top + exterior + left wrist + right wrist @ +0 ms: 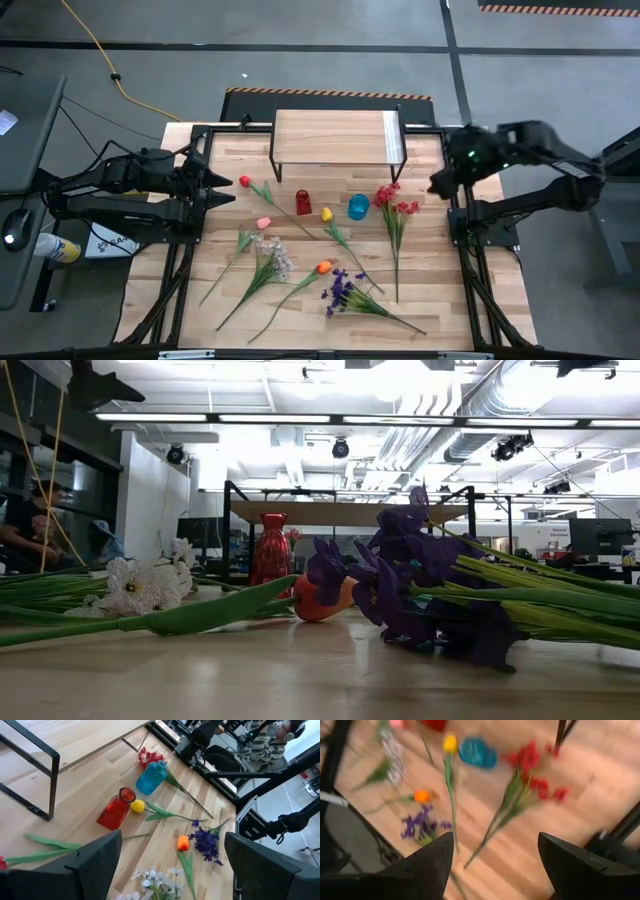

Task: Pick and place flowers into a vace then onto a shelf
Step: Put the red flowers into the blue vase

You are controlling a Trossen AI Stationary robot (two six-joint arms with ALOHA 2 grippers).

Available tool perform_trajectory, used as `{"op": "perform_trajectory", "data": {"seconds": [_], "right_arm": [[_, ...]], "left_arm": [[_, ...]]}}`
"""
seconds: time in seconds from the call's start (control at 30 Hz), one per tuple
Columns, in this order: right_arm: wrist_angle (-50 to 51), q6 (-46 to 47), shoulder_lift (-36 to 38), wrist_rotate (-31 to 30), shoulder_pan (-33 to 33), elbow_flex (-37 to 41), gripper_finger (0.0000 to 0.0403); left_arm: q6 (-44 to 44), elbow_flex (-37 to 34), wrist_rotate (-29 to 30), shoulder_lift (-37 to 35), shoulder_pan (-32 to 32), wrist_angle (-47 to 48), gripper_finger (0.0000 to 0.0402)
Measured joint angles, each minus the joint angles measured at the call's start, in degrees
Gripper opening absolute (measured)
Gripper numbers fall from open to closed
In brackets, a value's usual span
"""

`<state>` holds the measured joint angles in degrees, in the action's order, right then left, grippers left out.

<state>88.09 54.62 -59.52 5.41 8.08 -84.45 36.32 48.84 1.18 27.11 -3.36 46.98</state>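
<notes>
High view: flowers (pixel 330 262) between pincers.

grey floor (pixel 330 30), ceiling strip lights (pixel 270 418)

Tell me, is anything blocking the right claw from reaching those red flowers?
Nothing visible does. The right claw, jaws open, hangs at the table's right edge, and only bare wooden tabletop lies between it and the red blossom spray. The blue vase stands on the spray's far side.

Red vase (pixel 116 810), blue vase (pixel 150 778) — scattered flowers (pixel 200 840)
</notes>
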Motion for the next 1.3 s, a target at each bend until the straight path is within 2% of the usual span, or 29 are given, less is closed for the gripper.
{"op": "perform_trajectory", "data": {"seconds": [0.13, 0.27, 0.47, 0.67, 0.8, 0.97, 1.3], "right_arm": [[-4.1, 7.4, 2.0, 3.6, -4.6, 11.6, 0.0279], [-12.0, 14.3, 4.3, 3.5, -11.1, 23.4, 0.0279], [-31.6, 26.4, 6.2, -4.1, -20.7, 37.1, 0.0279], [-43.4, 33.8, 6.2, -4.9, -26.1, 47.9, 0.0279], [-52.9, 37.0, 6.2, -6.1, -26.9, 55.0, 0.0279], [-63.0, 38.1, 6.2, -10.3, -26.8, 61.2, 0.0279], [-62.7, 36.9, 4.4, -11.5, -22.8, 62.9, 0.0279]], "left_arm": [[-0.3, 0.0, 0.0, 0.0, 0.0, 0.0, 0.0386], [-1.9, 0.0, 0.9, 0.0, 0.0, 0.3, 0.0386], [-2.0, 0.0, 8.3, 0.0, 0.0, 2.3, 0.0386], [-2.0, 0.0, 12.8, 0.0, 0.0, 4.4, 0.0386], [-2.0, 0.0, 14.2, 0.0, 0.0, 4.8, 0.0386], [-1.5, 0.0, 14.2, 0.0, 0.0, 5.2, 0.0386], [-1.3, 0.0, 13.5, 0.0, 0.0, 5.6, 0.0386]]}}
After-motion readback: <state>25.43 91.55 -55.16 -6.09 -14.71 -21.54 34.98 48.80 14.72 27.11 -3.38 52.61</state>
